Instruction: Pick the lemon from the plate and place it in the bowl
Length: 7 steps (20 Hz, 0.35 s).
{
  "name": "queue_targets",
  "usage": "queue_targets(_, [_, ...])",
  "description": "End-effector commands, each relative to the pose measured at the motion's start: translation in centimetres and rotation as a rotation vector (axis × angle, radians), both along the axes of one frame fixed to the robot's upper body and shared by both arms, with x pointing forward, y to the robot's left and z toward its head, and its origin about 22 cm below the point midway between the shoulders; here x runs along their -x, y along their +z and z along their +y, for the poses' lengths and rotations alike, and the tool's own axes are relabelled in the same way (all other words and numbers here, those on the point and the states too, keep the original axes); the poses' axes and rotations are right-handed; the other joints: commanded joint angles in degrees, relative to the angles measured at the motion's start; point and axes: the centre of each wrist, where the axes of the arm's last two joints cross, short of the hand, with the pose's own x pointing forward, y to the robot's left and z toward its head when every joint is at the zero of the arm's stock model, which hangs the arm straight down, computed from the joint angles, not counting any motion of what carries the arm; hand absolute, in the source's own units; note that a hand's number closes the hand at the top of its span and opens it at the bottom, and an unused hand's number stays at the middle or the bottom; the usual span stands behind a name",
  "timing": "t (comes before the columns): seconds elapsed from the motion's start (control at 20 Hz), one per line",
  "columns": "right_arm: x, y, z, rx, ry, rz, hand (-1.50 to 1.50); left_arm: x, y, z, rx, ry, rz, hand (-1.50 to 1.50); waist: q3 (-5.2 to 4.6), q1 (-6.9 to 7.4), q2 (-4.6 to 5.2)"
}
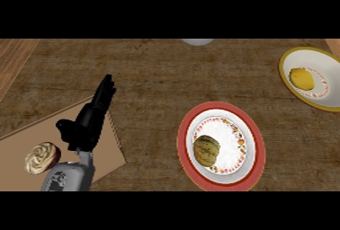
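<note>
One brown counter | tan board under left robot hand

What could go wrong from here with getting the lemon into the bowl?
First, two dishes each hold something round: a yellow fruit in the yellow-rimmed dish at the view's right edge, and a greenish-brown ball in the red-rimmed dish, so the wrong one might get picked. Second, only the left hand shows, open above the brown board near the cupcake, far from both dishes; reaching across could be awkward.
</note>
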Motion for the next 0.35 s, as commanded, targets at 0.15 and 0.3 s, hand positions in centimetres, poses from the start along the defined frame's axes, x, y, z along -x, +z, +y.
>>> queue_targets(0.15, [2.2, -1.4, -1.5, -0.095, 0.159, -0.024, -1.50, 0.2, 0.0, 1.4, 0.002, 0.007, -0.012, 0.00, 0.15, 0.14, 0.10])
queue_targets(0.3, [3.2, -1.8, -2.1, -0.099, 0.169, -0.030, -1.50, 0.5, -0.1, 0.7, -0.012, -0.001, 0.004, 0.00, 0.11, -0.55, -0.36])
